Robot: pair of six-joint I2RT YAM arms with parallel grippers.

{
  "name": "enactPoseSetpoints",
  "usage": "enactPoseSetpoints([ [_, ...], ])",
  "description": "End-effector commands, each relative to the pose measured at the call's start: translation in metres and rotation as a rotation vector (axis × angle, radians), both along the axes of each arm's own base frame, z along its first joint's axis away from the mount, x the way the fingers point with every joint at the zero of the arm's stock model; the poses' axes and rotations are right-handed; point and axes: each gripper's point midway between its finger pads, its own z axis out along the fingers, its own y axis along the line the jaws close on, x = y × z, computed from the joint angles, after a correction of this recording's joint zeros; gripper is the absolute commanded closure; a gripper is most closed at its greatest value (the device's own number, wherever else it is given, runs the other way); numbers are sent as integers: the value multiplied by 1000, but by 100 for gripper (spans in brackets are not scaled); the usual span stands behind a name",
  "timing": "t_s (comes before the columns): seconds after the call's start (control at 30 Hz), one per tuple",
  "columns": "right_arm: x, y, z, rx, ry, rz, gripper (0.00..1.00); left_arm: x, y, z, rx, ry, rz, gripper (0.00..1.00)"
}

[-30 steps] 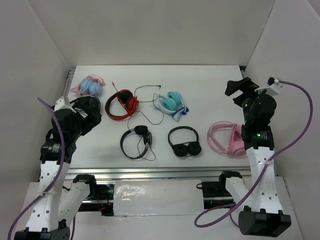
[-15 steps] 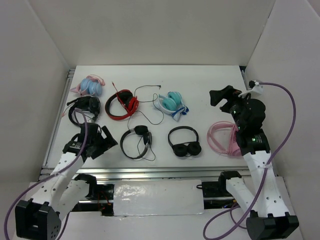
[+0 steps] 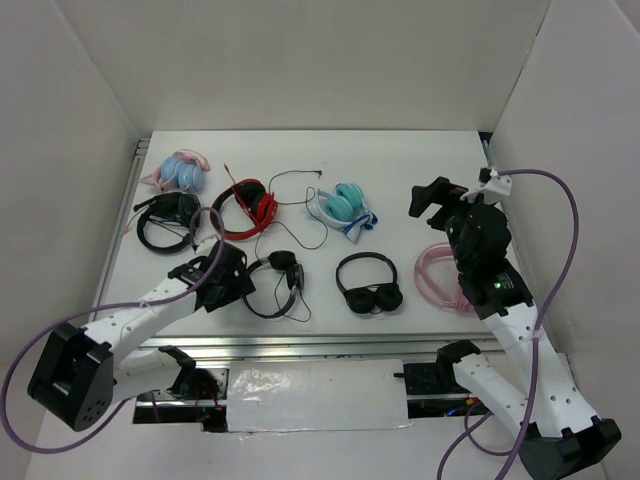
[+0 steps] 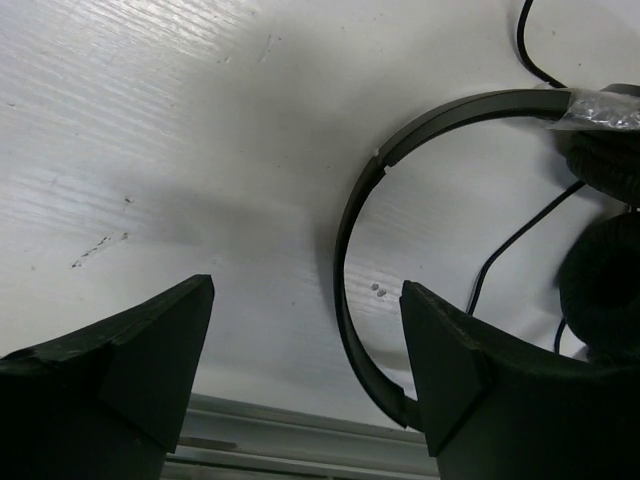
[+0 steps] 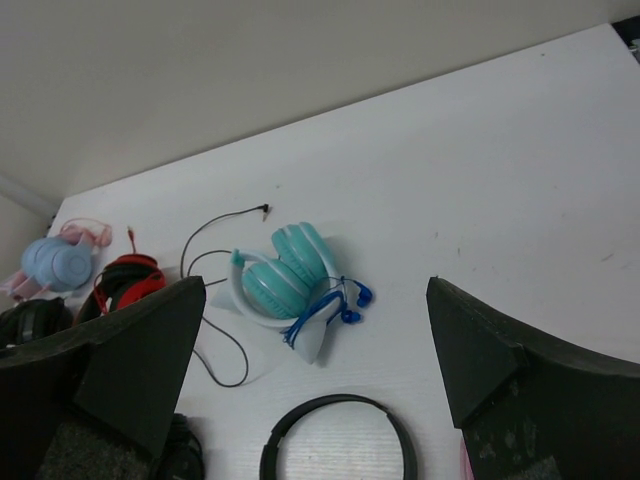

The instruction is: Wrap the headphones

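Note:
The headphones (image 3: 268,286) are a black slim-band pair with a thin black cable, lying at the front centre-left of the white table. In the left wrist view their headband (image 4: 352,250) curves between my fingers, close to the right finger, with the earcups (image 4: 603,260) at the right. My left gripper (image 3: 228,274) is open and low at the headband's left side, holding nothing; in its own view it (image 4: 305,375) is just above the table. My right gripper (image 3: 430,197) is open and empty, raised over the right of the table.
A cable-less black padded pair (image 3: 369,285) lies to the right of the headphones. A black mic headset (image 3: 165,220), a red pair (image 3: 243,208), a teal pair (image 3: 345,206), a pink-and-blue pair (image 3: 180,170) and a pink pair (image 3: 448,277) lie around. The metal front rail (image 4: 300,450) is close.
My left arm has swung down and right from the far left edge to the headphones' headband. My right arm has moved left and tipped forward.

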Motion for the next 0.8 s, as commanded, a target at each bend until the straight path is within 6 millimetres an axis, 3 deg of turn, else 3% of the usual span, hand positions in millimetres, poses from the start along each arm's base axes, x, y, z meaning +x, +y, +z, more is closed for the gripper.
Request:
enactPoseSetpoints([
  [0.0,-2,-20,6,-7,-24,-113,0,15,-7,5,45,-51,32,14],
  [0.2,-6,-34,8,46,-23,-191,0,17,-7,-11,124,-10,71,32],
  [0.37,-8,-36,14,48,-17,-187,0,27,-15,-21,111,-24,68,37],
  [0.6,-8,-38,12,53,-8,-183,0,28,-19,-39,124,-5,56,63],
  [0.77,-11,-42,15,57,-27,-193,0,31,-23,-45,140,-9,29,72],
])
